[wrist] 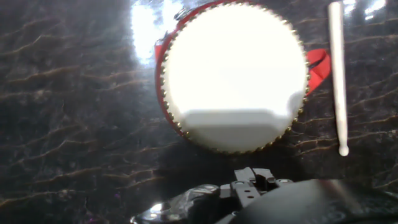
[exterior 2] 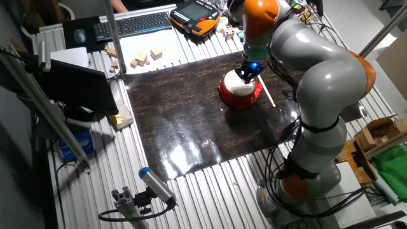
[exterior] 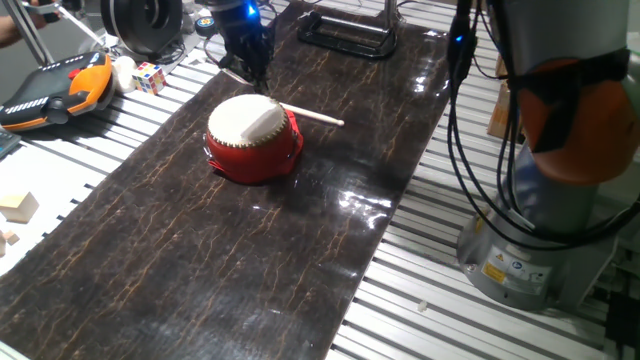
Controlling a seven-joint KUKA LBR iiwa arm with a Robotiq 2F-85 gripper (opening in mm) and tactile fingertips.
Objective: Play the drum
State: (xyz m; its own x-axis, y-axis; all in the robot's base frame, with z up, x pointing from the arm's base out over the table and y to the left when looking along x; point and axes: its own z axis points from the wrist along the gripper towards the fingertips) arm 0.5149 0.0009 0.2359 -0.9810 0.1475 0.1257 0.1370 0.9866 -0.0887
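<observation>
The drum (exterior: pixel 252 135) is a squat red drum with a cream-white skin, standing on the dark marbled mat (exterior: pixel 200 260). A thin pale stick (exterior: pixel 312 115) lies on the mat against the drum's far right side. My gripper (exterior: pixel 254 76) hangs just behind and above the drum's far edge, holding nothing that I can see. In the other fixed view the gripper (exterior 2: pixel 245 74) sits over the drum (exterior 2: pixel 240 94). The hand view looks straight down on the drum skin (wrist: pixel 233 74), with the stick (wrist: pixel 337 74) to its right. The dark hand housing (wrist: pixel 255 186) shows there, and so do the closed fingers.
Left of the mat lie an orange-black teach pendant (exterior: pixel 55 90), a Rubik's cube (exterior: pixel 150 77) and wooden blocks (exterior: pixel 18 207). A black metal frame (exterior: pixel 345 35) stands at the mat's far end. The arm's base (exterior: pixel 530 250) and cables stand on the right. A keyboard (exterior 2: pixel 130 24) lies beyond the blocks.
</observation>
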